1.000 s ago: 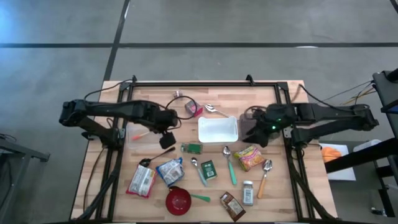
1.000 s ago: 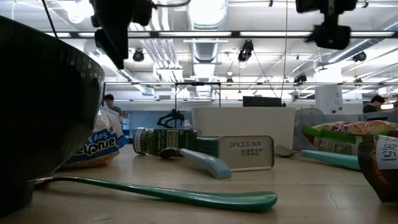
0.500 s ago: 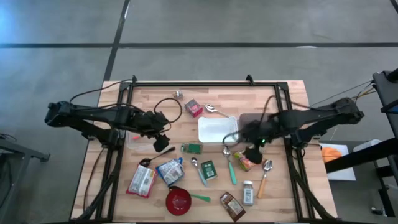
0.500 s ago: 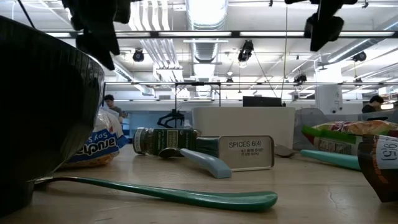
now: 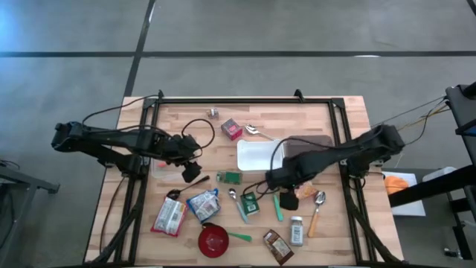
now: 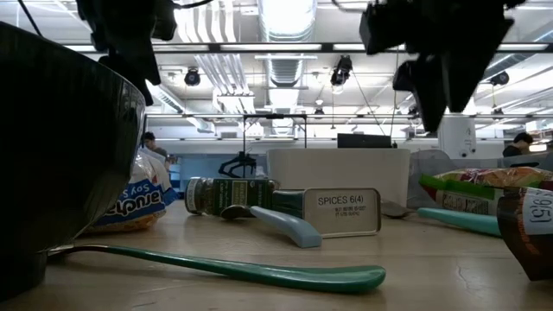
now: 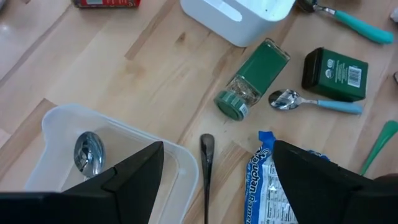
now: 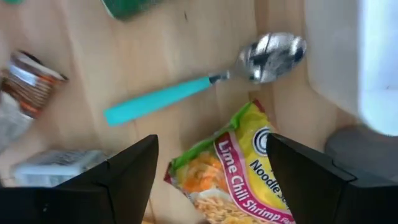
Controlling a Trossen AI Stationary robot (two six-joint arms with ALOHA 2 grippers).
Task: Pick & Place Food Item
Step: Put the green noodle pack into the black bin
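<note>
A yellow and pink noodle packet (image 8: 239,171) lies flat on the wooden table, right of centre; in the high view my right gripper mostly covers the noodle packet (image 5: 303,187). My right gripper (image 8: 214,186) hangs open above it and points down, with one finger on either side and clear of it. In the low view my right gripper (image 6: 436,69) stands well above the table. The white container (image 5: 260,155) sits just beyond. My left gripper (image 5: 192,173) hovers open over a clear tub (image 7: 112,162) that holds a metal spoon (image 7: 87,152).
Around the packet lie teal spoons (image 5: 277,205), a wooden-handled spoon (image 5: 316,208), a green tin (image 5: 249,202), a green spice jar (image 5: 229,177), a shaker (image 5: 297,231) and a brown packet (image 5: 277,246). A red bowl (image 5: 213,240) and snack bags (image 5: 202,205) sit near left.
My right gripper has swung from beside the white container toward the table's near edge and its left, has come down, and has tipped over until it points down at the noodle packet. My left gripper has drawn back a little toward the table's left edge.
</note>
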